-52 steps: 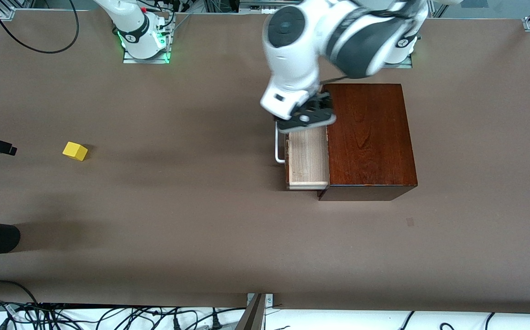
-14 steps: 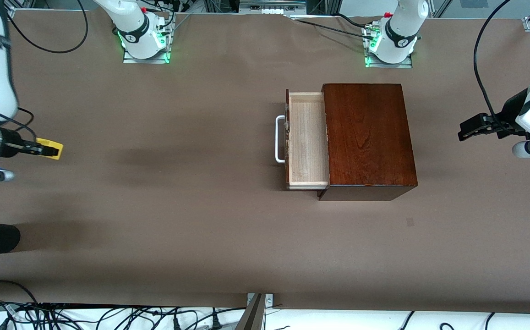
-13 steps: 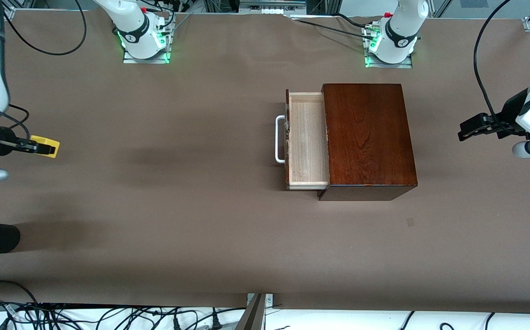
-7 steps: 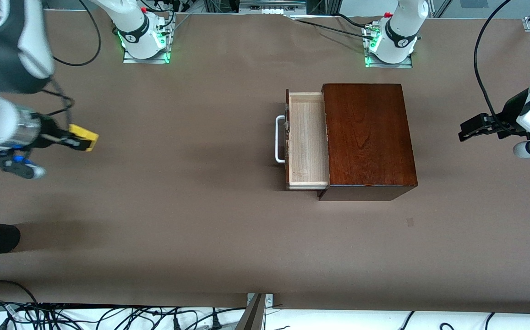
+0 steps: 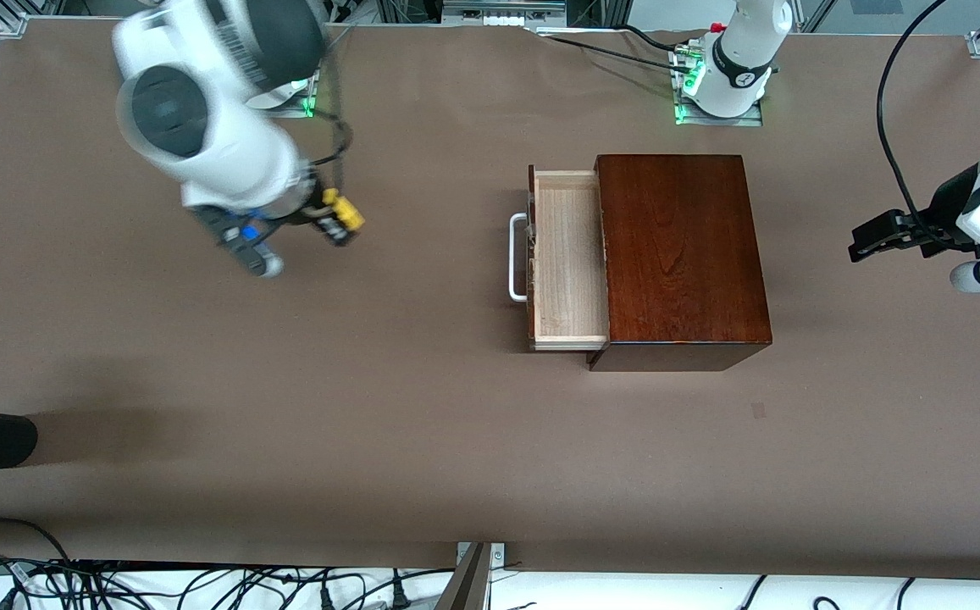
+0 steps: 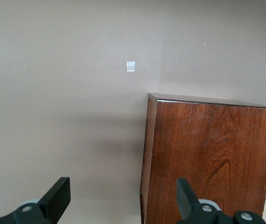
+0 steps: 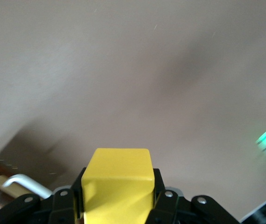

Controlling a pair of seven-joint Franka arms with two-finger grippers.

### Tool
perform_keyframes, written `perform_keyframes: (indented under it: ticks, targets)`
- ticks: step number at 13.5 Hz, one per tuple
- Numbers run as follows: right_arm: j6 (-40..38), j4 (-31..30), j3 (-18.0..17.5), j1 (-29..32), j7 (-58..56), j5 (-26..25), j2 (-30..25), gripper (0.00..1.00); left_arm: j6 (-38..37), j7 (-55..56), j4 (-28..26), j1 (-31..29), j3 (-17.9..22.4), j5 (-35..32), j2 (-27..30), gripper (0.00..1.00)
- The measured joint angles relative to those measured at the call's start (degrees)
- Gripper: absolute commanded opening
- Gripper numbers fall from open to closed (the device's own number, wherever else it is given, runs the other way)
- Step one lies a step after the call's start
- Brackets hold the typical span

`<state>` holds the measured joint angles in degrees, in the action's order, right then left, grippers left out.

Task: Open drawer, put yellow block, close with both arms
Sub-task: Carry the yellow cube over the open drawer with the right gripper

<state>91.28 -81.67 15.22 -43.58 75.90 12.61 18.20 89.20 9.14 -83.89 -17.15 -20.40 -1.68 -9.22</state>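
While right gripper (image 5: pixel 339 222) grips yellow block (image 5: pixel 344 211), drawer (image 5: pixel 568 258) sits open.

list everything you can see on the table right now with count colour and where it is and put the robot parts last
Drawer: one, pale wood tray with white loop handle, pulled open from the box toward the right arm's end.
Wooden box: one, dark mahogany, on the table near the left arm's base.
Yellow block: one, bright yellow, in the air over bare table, clamped in the right hand.
Table: one, brown.
Right hand: one, black, shut on the block.
Left hand: one, black, open, waiting at the left arm's end of the table.
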Motion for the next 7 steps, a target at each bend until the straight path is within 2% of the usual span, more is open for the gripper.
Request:
perform_keyframes:
  ticks: [4,7]
  targets:
    - [8.47,-0.05,-0.03,-11.45,23.45,0.02,4.04,0.0,0.06,0.0,0.03,-0.02,0.01,0.0,0.0,1.0]
    - [15.38,-0.02,-0.01,-16.75,38.65,0.05,6.6,0.0,0.07,0.0,0.04,-0.02,0.01,0.0,0.0,1.0]
